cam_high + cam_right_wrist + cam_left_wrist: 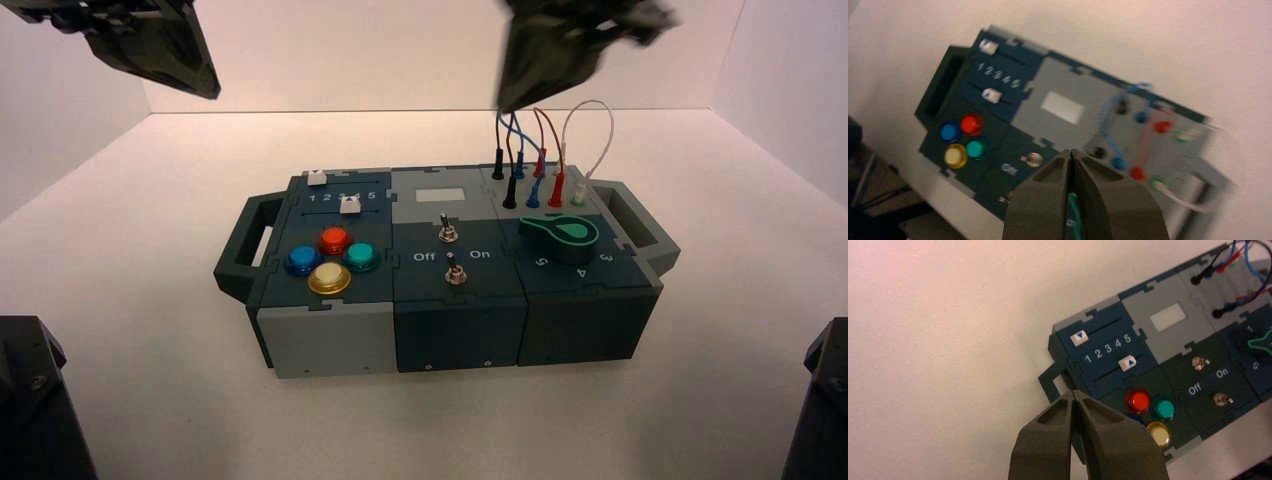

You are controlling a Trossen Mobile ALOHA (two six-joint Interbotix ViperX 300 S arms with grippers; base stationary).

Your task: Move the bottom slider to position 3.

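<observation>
With right claw (pixel 1071 152) clenched, hovers, seemingly above box (pixel 455 335); holds left claw (pixel 1073 394) clenched at upper left; shows bottom slider (pixel 1127 363) at 4.

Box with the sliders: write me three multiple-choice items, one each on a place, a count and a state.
1. Beside which digit does the bottom slider stand?
A) 1
B) 4
C) 2

2. How many silver toggle switches are there?
A) two
B) three
C) five

3. How are the left gripper and right gripper, both above the box?
A) both open
B) one open
C) both shut

1 B: the left wrist view shows its pointer toward 4.
2 A: one above the other, mid-box.
3 C: fingertips meet in both wrist views.
</observation>
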